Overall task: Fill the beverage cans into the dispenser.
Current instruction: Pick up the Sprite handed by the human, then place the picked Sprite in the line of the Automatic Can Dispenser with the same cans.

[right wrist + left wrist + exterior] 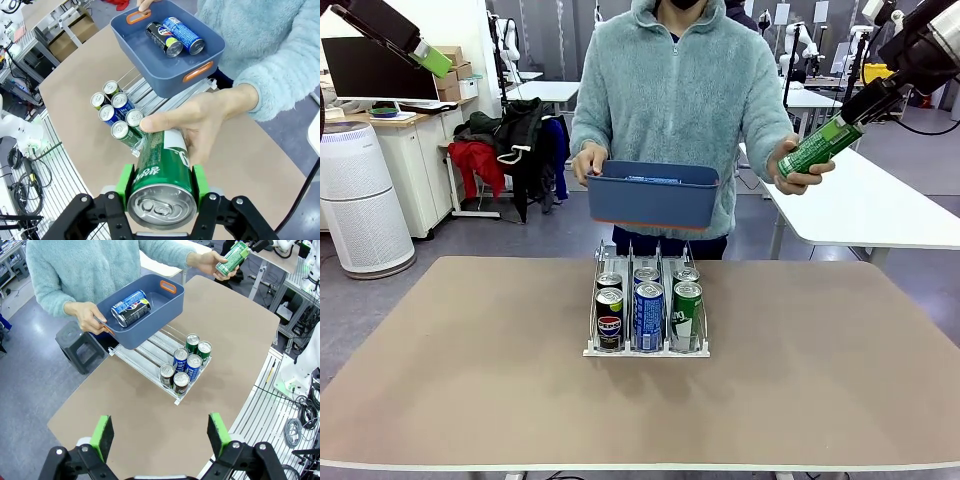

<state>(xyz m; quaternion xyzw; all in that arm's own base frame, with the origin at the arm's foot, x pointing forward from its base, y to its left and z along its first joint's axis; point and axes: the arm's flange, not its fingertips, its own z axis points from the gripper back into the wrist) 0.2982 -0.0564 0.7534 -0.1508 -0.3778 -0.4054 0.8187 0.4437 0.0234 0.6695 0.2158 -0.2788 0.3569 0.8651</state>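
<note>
Green-padded, the left claw [160, 432] hangs high at the left end of the brown table [470, 380], jaws wide apart and holding nothing. At the table's middle stands the dispenser [645, 353], two deep in each lane: black Pepsi cans [610, 320] left, blue cans [649, 316] centre, green cans [687, 316] right. Beyond it a person holds a blue bin [652, 195] with a Pepsi can [164, 39] and a blue can [183, 35] lying inside. Farther right, the right claw [162, 185] clamps a green can [820, 147], whose other end the person's hand [800, 168] seems to cup.
</note>
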